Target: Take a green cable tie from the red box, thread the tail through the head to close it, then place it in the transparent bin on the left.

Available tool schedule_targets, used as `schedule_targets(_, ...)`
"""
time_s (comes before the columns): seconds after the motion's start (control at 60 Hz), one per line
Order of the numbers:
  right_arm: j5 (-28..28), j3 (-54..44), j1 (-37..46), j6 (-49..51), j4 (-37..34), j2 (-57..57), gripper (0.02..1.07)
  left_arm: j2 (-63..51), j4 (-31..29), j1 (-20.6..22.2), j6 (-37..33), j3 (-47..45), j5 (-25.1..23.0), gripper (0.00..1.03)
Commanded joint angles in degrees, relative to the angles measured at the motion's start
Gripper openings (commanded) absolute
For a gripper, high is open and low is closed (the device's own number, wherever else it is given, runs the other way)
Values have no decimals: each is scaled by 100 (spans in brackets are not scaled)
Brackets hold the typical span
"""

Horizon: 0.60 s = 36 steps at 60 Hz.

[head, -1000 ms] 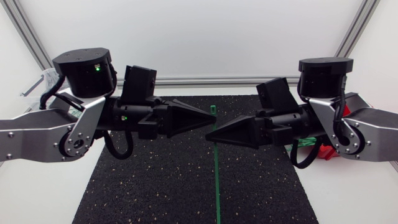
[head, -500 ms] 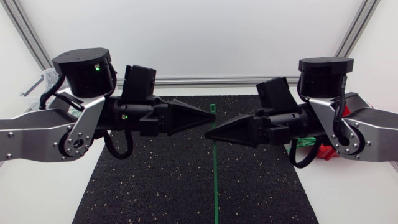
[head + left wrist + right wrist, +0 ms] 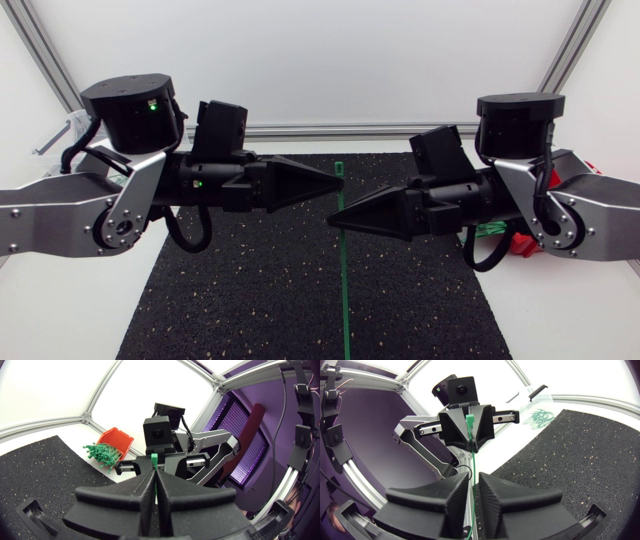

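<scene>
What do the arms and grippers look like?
The left arm and right arm: silver-grey links with bolt rings, black drum-shaped joints, looped black cables. One green LED on the left drum. Matte black left gripper and right gripper, wedge fingers tapering to a point.

The mat (image 3: 250,300) looks rough, speckled black rubber. The cable tie (image 3: 345,290) is smooth green plastic; the red box (image 3: 116,440) seems glossy plastic.
</scene>
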<state>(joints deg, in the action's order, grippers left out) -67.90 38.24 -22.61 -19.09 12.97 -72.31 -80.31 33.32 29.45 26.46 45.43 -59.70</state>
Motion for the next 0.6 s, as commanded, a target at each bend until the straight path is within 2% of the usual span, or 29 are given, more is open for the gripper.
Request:
schedule_targets(0.0, -215, -71, 178, -42, -146, 121, 80, 16, 122, -124, 184, 229, -6, 4)
schedule_targets(0.017, -268, -53, 204, -24, -199, 121, 91, 16, 122, -150, 193, 238, -15, 4)
schedule_targets(0.05, -329, -9, 231, 90, -383, 130, 103, 33, 113, -177, 193, 238, -24, 4)
schedule_targets(0.217, -329, 140, 266, 934, -1227, 200, 103, 77, 60, -352, 184, 238, -129, 4)
schedule_targets(0.4, -162, 158, 284, 1540, -1535, 156, 103, -107, 34, -590, 149, 317, -288, 4)
schedule_targets(0.583, 216, 202, 442, 2463, -2009, 112, 104, -90, -27, -625, 17, 265, -375, 4)
